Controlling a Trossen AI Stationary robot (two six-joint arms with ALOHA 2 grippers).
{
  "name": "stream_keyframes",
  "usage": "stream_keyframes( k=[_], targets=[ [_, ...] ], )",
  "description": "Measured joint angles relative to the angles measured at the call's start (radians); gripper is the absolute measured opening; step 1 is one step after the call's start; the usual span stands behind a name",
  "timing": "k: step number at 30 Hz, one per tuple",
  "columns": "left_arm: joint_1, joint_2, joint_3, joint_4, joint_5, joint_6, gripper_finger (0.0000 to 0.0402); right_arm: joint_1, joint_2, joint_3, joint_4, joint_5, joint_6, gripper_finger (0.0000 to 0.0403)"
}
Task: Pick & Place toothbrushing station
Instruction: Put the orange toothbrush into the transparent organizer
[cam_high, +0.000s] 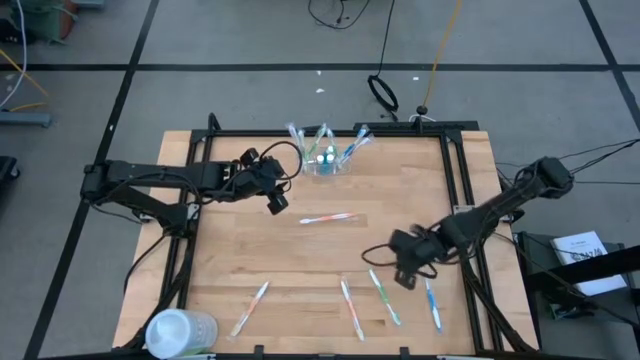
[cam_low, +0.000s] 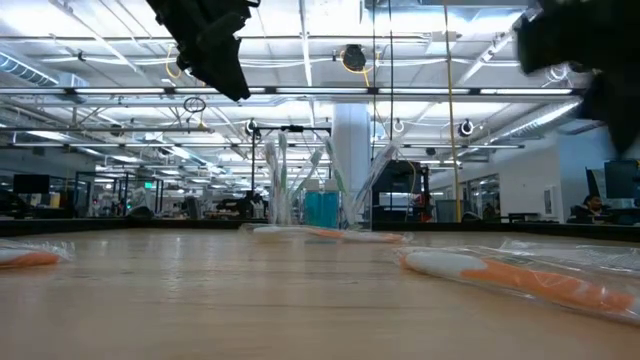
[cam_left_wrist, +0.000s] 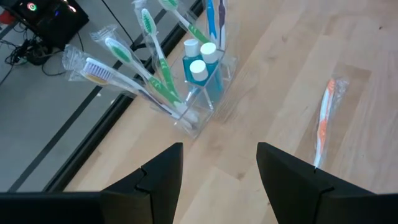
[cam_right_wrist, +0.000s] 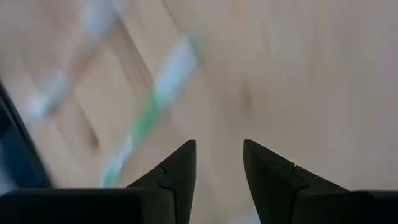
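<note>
A: What lies nearest the low camera?
B: An orange-handled wrapped brush (cam_low: 520, 277) on the counter (cam_low: 250, 310), close on the right; another one (cam_low: 330, 235) lies farther back, in front of the cup (cam_low: 322, 208).

A: And the cup?
B: From above, the clear cup (cam_high: 326, 160) stands near the counter's far edge, around the middle. It holds several wrapped brushes (cam_left_wrist: 134, 65) leaning outward and three blue paste tubes (cam_left_wrist: 200, 71) with white caps.

A: The left end effector?
B: The left end effector (cam_high: 278, 200) hovers just beside the cup, on its near left. Its fingers (cam_left_wrist: 155, 180) stand wide apart with nothing between them.

A: The right one?
B: The right end effector (cam_high: 405, 275) sits low over the near right part of the counter, beside a green brush (cam_high: 384, 298). Its fingers (cam_right_wrist: 180, 171) are parted and grip nothing; the green brush lies just off to one side.

A: Anything else loose?
B: Near the front edge lie a brush on the left (cam_high: 250, 306), one in the middle (cam_high: 350, 308), and a blue one (cam_high: 432, 304) on the right. A whitish round container (cam_high: 180, 331) sits at the near left corner.
</note>
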Motion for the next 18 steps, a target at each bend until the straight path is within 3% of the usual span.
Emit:
stream_keyframes(
  k=[3,8,13,18],
  targets=[
    [0.0,0.0,0.0,0.0,0.0,0.006,0.0212,0.059,0.0,-0.036,-0.056,-0.158,0.311,0.0129],
    [0.0,0.0,0.0,0.0,0.0,0.023,0.0212,0.17,0.001,-0.121,0.013,-0.22,0.629,0.013],
    [0.0,0.0,0.0,0.0,-0.001,0.058,0.0212,0.231,0.001,-0.2,0.028,-0.221,0.771,0.013],
    [0.0,0.0,0.0,0.0,-0.001,0.058,0.0212,0.24,0.001,-0.271,0.13,-0.167,0.779,0.013]
  ],
)
